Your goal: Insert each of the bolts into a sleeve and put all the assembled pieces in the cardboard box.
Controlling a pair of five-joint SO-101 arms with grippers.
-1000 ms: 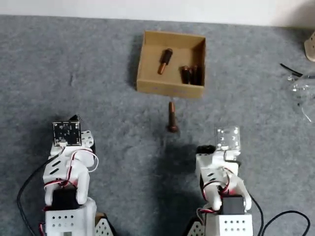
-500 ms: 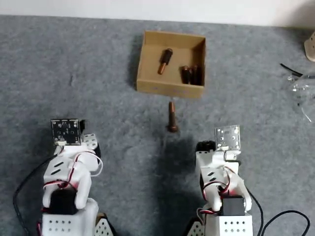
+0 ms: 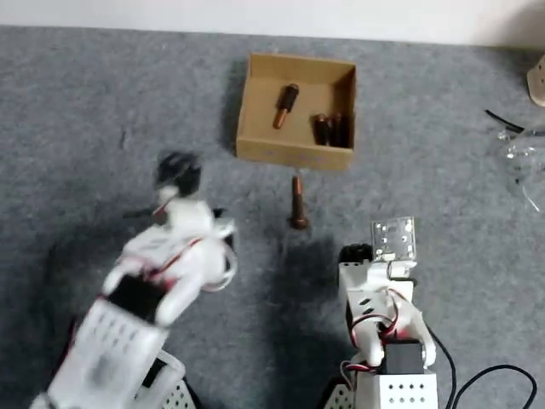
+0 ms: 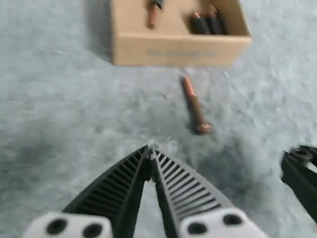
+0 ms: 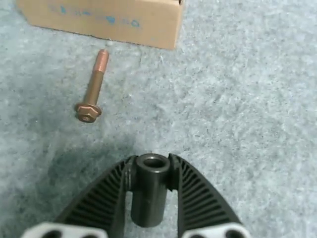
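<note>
The bolt (image 3: 297, 203) lay shank-first toward the cardboard box (image 3: 294, 153), head toward both arms, with the left gripper (image 4: 150, 149) facing it pinched shut and empty, and the right gripper (image 5: 151, 171) clamping a sleeve (image 5: 150, 191).

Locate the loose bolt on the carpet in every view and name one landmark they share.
High view: bolt lies on the carpet just before the cardboard box's near wall.
Left wrist view: bolt between the cardboard box and the shut left gripper.
Right wrist view: bolt between the cardboard box and the held sleeve.
Shared landmark: the cardboard box.
</note>
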